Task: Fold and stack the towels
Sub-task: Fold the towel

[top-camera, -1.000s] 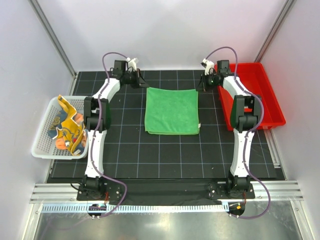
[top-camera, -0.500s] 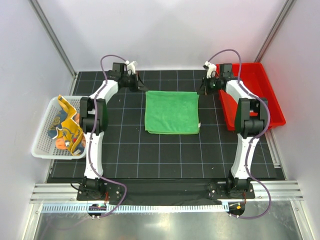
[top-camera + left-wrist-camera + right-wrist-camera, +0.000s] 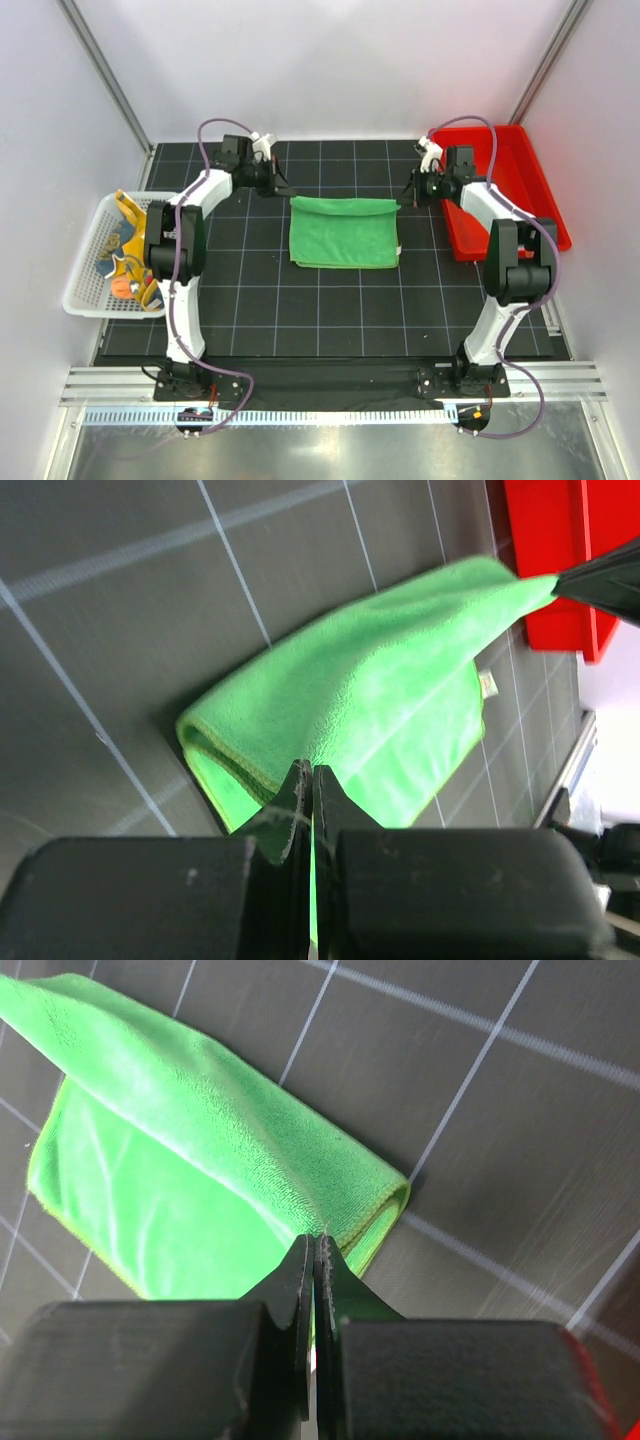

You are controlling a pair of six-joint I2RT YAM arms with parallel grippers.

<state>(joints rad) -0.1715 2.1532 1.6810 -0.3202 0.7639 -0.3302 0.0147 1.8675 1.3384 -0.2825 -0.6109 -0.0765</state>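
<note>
A plain green towel (image 3: pixel 343 235) lies mid-table, its far edge raised and curling toward the near side. My left gripper (image 3: pixel 284 191) is shut on its far left corner, and my right gripper (image 3: pixel 408 196) is shut on its far right corner. In the left wrist view the green towel (image 3: pixel 390 695) stretches from my left gripper (image 3: pixel 312 772) to the right gripper's tip at the top right. In the right wrist view the green towel (image 3: pixel 190 1150) doubles over in front of my right gripper (image 3: pixel 315 1242). A yellow-orange towel (image 3: pixel 135 238) with a dark blue edge lies crumpled in the white basket (image 3: pixel 85 300), over a paler patchy towel (image 3: pixel 123 286).
A red bin (image 3: pixel 520 195) stands at the right edge of the black gridded mat, close behind my right wrist. The white basket sits over the mat's left edge. Grey walls close in on both sides and the back.
Both grippers have lifted the green towel's far edge and carried it toward the near side, so the towel looks shorter. Both arms' elbows have swung outward.
</note>
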